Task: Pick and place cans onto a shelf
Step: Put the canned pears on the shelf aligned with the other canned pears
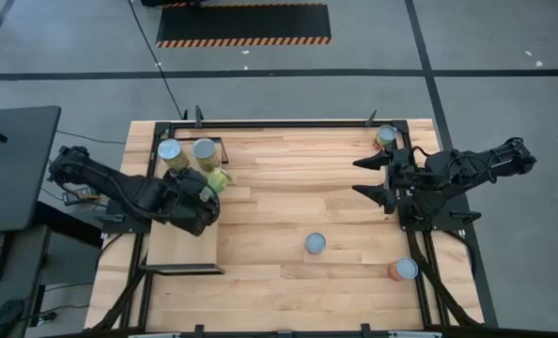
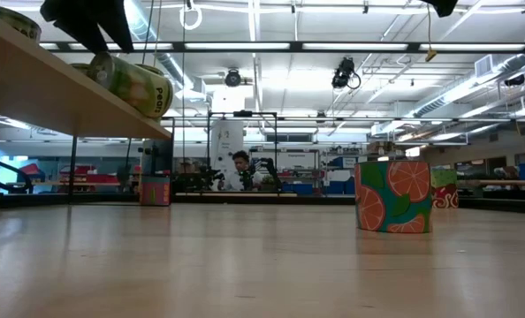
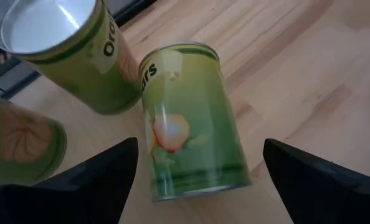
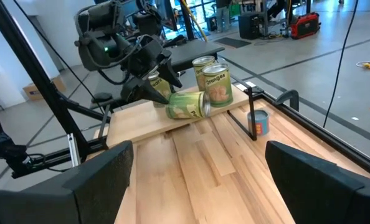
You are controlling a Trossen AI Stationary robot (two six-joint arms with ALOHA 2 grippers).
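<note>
A green-labelled can (image 3: 191, 124) lies on its side on the raised light-wood shelf (image 1: 180, 246) near its right long edge; it also shows in the high view (image 1: 219, 176) and the low view (image 2: 140, 84). Two cans (image 1: 169, 150) (image 1: 204, 148) stand upright on the shelf's far end. My left gripper (image 3: 200, 149) is open above the lying can, a finger on either side, not touching it. My right gripper (image 1: 359, 177) is open and empty over the table's right side. A bluish can (image 1: 315, 243), an orange-red can (image 1: 403, 269) and a can at the far right corner (image 1: 385, 136) stand on the table.
The shelf's black frame and clamps (image 4: 253, 102) rise at its far end, with a small blue can (image 4: 258, 122) standing on the table beside them. The tabletop (image 1: 288, 197) between shelf and right arm is bare wood but for the bluish can. A person sits in the room beyond (image 2: 240, 168).
</note>
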